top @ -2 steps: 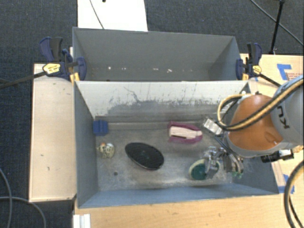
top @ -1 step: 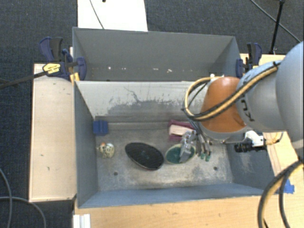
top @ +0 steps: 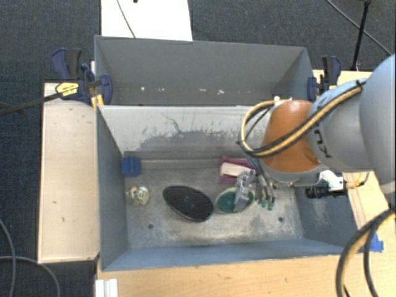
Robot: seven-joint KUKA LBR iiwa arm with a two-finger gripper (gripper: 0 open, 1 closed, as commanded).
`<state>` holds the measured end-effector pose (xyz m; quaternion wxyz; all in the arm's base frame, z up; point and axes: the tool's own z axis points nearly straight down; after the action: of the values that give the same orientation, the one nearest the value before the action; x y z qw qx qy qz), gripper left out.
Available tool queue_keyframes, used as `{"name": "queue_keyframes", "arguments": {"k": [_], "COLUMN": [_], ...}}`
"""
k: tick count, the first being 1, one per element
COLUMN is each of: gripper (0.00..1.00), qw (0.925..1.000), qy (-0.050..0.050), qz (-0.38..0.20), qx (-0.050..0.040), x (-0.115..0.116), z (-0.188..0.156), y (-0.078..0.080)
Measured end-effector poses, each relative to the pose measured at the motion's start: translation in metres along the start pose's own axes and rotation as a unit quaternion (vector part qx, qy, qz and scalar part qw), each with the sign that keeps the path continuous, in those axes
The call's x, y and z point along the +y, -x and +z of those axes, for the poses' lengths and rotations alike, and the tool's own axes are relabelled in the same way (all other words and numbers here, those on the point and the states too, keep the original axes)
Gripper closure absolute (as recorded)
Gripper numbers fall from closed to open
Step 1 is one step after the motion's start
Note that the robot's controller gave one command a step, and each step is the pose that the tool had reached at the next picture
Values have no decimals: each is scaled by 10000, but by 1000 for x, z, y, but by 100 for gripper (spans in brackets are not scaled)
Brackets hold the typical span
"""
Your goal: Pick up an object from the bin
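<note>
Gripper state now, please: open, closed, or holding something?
Gripper: cannot be told. It is down at a dark green thing, right of the black oval thing.

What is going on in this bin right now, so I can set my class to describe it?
A robot arm comes into the grey bin from the right. Its gripper is low at the floor, against a small teal-green thing right of the middle. Whether it grips it cannot be told. A pink and maroon thing lies just behind, a black oval disc to the left, and a blue block and a pale ball lie by the left wall.
</note>
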<state>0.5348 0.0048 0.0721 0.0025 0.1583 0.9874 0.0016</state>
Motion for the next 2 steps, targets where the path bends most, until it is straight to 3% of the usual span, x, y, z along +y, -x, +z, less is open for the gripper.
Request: {"name": "queue_keyframes", "arguments": {"k": [1, 2], "gripper": [100, 100], "qw": [9998, 9999], "qy": [-63, -58], "qz": [97, 90], "qx": [132, 119], "x": [17, 17], "z": [1, 1], "y": [24, 24]}}
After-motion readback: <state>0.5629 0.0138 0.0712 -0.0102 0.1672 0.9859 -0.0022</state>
